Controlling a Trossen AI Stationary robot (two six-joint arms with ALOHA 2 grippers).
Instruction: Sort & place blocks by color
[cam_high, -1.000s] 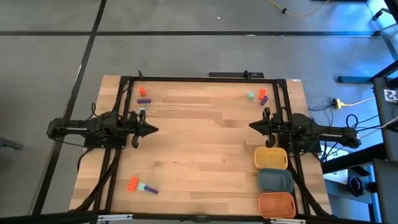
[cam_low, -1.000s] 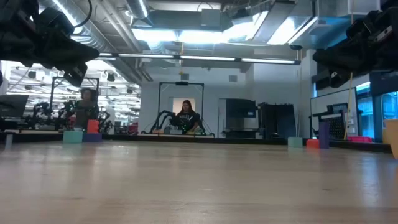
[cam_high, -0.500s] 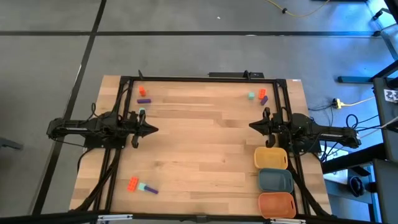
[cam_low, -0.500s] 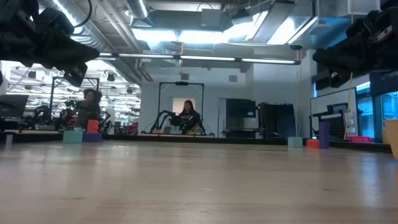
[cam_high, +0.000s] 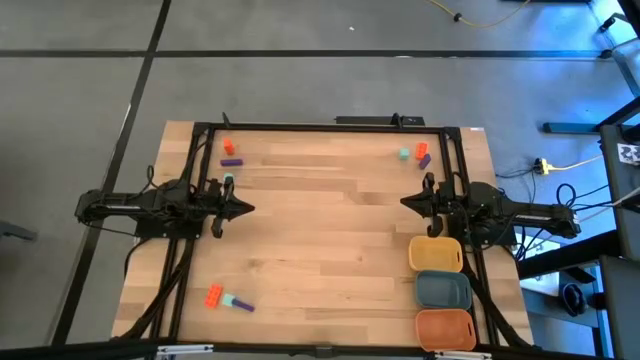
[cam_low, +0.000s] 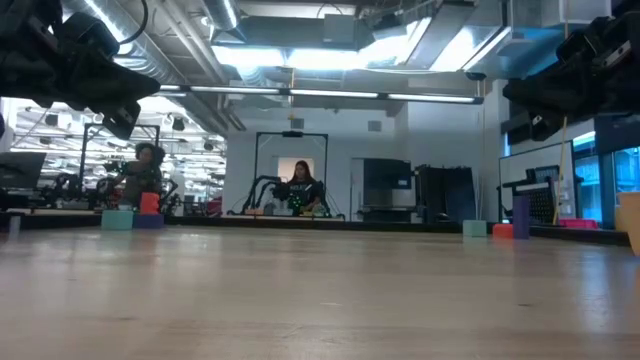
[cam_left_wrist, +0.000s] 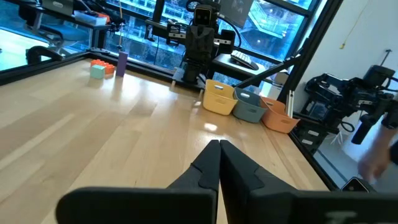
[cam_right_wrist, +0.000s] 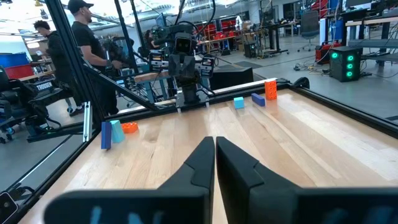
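9 blocks (cam_high: 229, 147) and 3 trays (cam_high: 436, 254) on table (cam_high: 320, 240).

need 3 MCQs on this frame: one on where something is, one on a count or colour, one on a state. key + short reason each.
1. Where do the three trays sit, seen from above?
A. far left corner
B. table's centre
C. near right corner, in a row

2. How many trays are there?
A. two
B. three
C. five

3. How do the left gripper's jaws stand?
A. shut, holding nothing
B. wide open
C. shut on a purple block

Key:
1 C: the yellow tray, blue-grey tray and orange tray line up along the table's near right edge.
2 B: one yellow, one blue-grey, one orange.
3 A: in its wrist view the left gripper has its tips together with nothing between them; the blocks lie apart on the wood, such as the orange-red block.
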